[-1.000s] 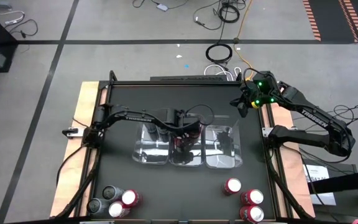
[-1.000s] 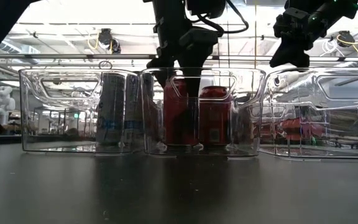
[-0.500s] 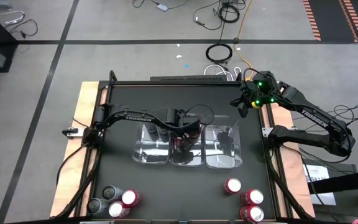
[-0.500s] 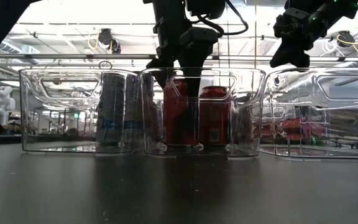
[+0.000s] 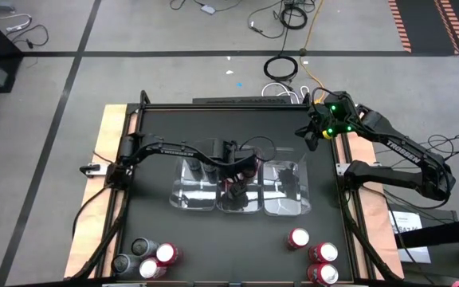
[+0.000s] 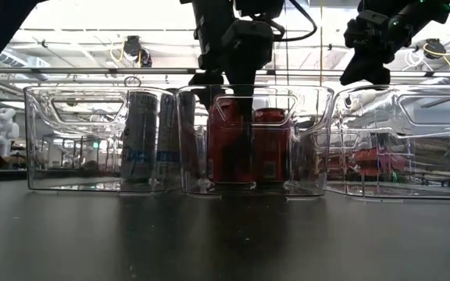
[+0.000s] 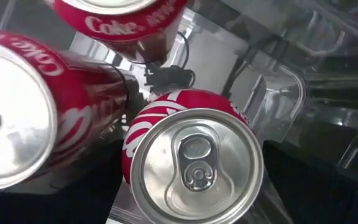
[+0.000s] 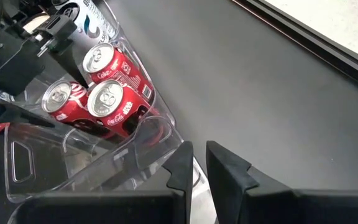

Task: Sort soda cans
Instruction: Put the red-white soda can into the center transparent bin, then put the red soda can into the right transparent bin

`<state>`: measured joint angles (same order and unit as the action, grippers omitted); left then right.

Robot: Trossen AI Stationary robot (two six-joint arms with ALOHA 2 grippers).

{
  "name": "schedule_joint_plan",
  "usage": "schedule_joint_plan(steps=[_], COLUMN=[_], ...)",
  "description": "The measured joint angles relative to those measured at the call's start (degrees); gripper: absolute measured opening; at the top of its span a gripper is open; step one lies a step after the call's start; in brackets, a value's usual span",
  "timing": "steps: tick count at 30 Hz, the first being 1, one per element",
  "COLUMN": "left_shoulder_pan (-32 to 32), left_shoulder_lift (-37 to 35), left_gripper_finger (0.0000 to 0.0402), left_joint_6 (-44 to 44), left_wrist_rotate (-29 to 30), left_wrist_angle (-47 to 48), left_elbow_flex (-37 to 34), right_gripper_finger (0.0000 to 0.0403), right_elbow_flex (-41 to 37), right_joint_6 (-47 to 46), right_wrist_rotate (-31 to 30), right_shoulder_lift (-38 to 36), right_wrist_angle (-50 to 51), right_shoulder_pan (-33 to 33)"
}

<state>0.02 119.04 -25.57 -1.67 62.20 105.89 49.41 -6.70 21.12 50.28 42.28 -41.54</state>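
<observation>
1. The left gripper (image 5: pixel 237 190) is lowered into the middle tray (image 5: pixel 252 206), just above three red cans (image 8: pixel 107 99); its fingers are spread wide.
2. The right gripper (image 8: pixel 196 163) is held over the desk's far right corner, its fingers narrowly parted and empty.
3. A silver can (image 6: pixel 141 139) is seen in the left tray (image 6: pixel 53 140).
4. Three red cans (image 5: pixel 312 255) are grouped at the near right corner.
5. Four cans (image 5: pixel 144 257), red and dark, are clustered at the near left corner.

a dark table (image 5: pixel 158 231) carries three clear trays (image 5: pixel 194 190) side by side and loose soda cans (image 5: pixel 166 253) along its near edge.
</observation>
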Motion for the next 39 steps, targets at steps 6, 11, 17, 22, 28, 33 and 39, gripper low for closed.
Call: schedule_joint_plan(steps=[6,11,17,22,28,33,39], left_shoulder_pan=[1.4,2.0,2.6,2.7,2.7,3.0,4.3], left_shoulder_lift=[-0.1,0.0,-1.8,-3.9,-7.3,-11.4,-18.9], left_gripper_finger=[0.0382,0.0382,0.0382,0.0382,0.0382,0.0382,0.0382], left_joint_6=[-4.1,-4.6,-6.2,-7.2,-9.0,-10.1,-8.1], left_wrist_rotate=[0.0,-0.7,1.4,4.3,5.2,5.2,7.1], left_wrist_angle=[0.3,3.0,3.5,4.8,4.3,4.4,4.3], left_elbow_flex=[0.1,1.1,1.2,1.2,1.2,1.2,1.2], right_gripper_finger=[0.0036,0.0036,0.0036,0.0036,0.0036,0.0036,0.0036], right_elbow_flex=[0.0,0.0,0.0,0.0,0.0,0.0,0.0], right_joint_6=[-0.1,-0.1,-0.1,-0.1,0.1,0.3,-0.8], right_wrist_rotate=[0.0,0.2,0.2,0.2,0.2,0.2,0.2], right_shoulder_lift=[0.0,0.0,0.0,0.0,0.0,0.0,0.0], right_wrist_angle=[0.0,0.4,1.0,1.0,1.1,1.1,1.1], right_shoulder_pan=[0.0,0.0,0.0,0.0,0.0,0.0,0.0])
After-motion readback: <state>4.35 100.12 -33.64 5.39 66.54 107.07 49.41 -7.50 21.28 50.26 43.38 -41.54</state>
